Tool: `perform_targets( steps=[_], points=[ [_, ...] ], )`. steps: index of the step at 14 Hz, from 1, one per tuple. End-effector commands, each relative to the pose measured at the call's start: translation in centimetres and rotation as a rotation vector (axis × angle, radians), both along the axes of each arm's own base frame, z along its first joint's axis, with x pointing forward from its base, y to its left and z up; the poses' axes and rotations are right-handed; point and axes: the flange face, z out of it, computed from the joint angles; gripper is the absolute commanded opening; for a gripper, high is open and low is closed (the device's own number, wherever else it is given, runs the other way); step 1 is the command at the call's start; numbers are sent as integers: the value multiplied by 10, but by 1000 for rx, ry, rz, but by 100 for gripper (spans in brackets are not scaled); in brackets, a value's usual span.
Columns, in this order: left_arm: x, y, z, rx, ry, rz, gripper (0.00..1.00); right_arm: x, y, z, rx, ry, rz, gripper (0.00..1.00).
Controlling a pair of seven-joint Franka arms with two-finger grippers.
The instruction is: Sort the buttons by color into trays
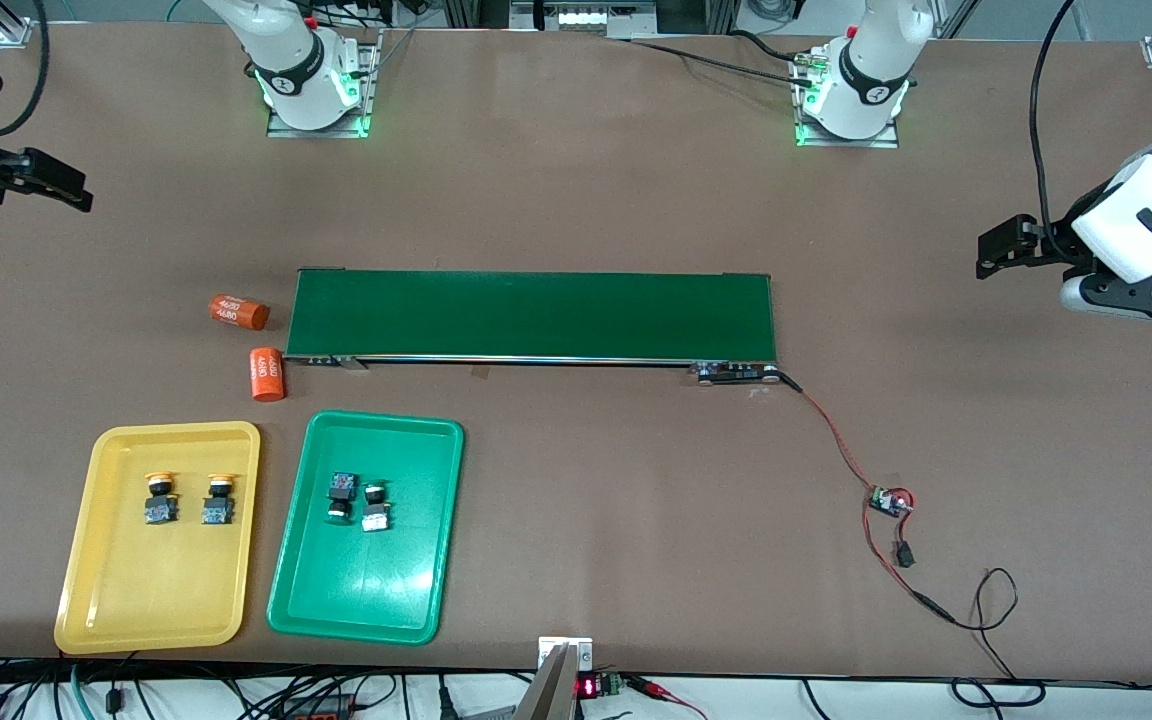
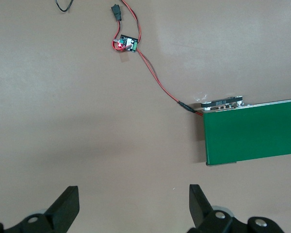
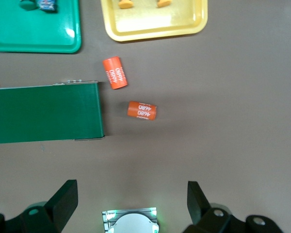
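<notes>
Two yellow-capped buttons (image 1: pixel 160 497) (image 1: pixel 218 497) lie side by side in the yellow tray (image 1: pixel 146 590). Two green-capped buttons (image 1: pixel 339 495) (image 1: pixel 375 507) lie in the green tray (image 1: pixel 366 590) beside it. Both trays sit toward the right arm's end of the table, nearer the front camera than the conveyor. My left gripper (image 2: pixel 134 204) (image 1: pixel 1008 245) hangs open and empty over bare table past the conveyor's end. My right gripper (image 3: pixel 131 199) (image 1: pixel 51 185) hangs open and empty over bare table at the right arm's end. In the right wrist view the yellow tray (image 3: pixel 155 26) and green tray (image 3: pixel 34 34) show partly.
A long dark-green conveyor belt (image 1: pixel 534 315) lies across the table's middle. Two orange cylinders (image 1: pixel 238 311) (image 1: pixel 267 373) lie off its end, near the trays. A red-black wire runs from the belt to a small circuit board (image 1: pixel 889 501) (image 2: pixel 126 43).
</notes>
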Motion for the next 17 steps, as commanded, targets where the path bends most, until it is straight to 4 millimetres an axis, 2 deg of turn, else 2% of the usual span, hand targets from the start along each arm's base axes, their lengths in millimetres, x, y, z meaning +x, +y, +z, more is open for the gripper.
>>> perform_targets(
  steps=[1,10,17],
  points=[
    [-4,0,9,5,1,-2,100,-3,-4,0,9,9,-14,100],
    [-4,0,9,5,1,-4,100,-17,5,3,10,24,-3,100],
    [-4,0,9,5,1,-2,100,-16,4,4,10,20,-6,100]
  ],
)
